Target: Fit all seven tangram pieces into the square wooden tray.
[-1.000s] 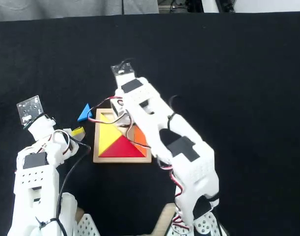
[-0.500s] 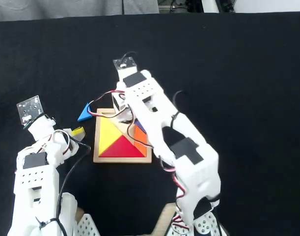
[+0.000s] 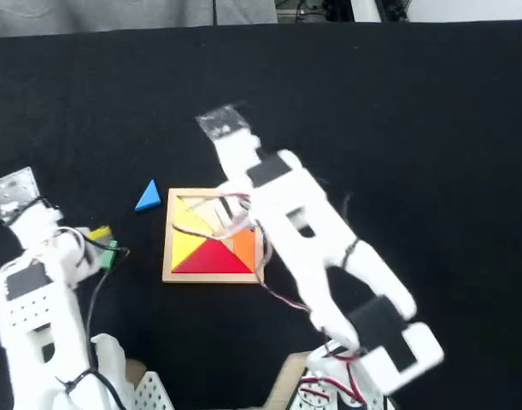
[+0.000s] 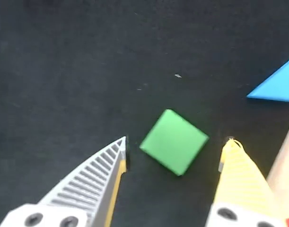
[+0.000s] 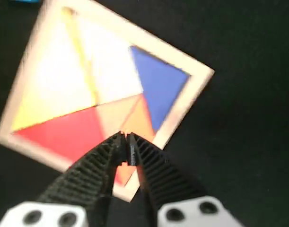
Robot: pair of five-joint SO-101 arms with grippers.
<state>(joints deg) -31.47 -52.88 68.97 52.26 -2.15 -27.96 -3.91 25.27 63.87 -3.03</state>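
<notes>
right arm drew back, right claw together above part-filled tray mid-frame on black cloth; left claw apart around green square.

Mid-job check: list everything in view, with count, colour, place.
tray: 1, light wood, table centre
yellow triangle: 1, yellow, in tray
red triangle: 1, red, in tray
dark blue triangle: 1, dark blue, in tray
orange piece: 1, orange, in tray
light blue triangle: 1, light blue, on table beside tray
green square: 1, green, on table, apart from tray
left gripper: 1, yellow and white, open around green square
right gripper: 1, black, shut, above tray
</notes>
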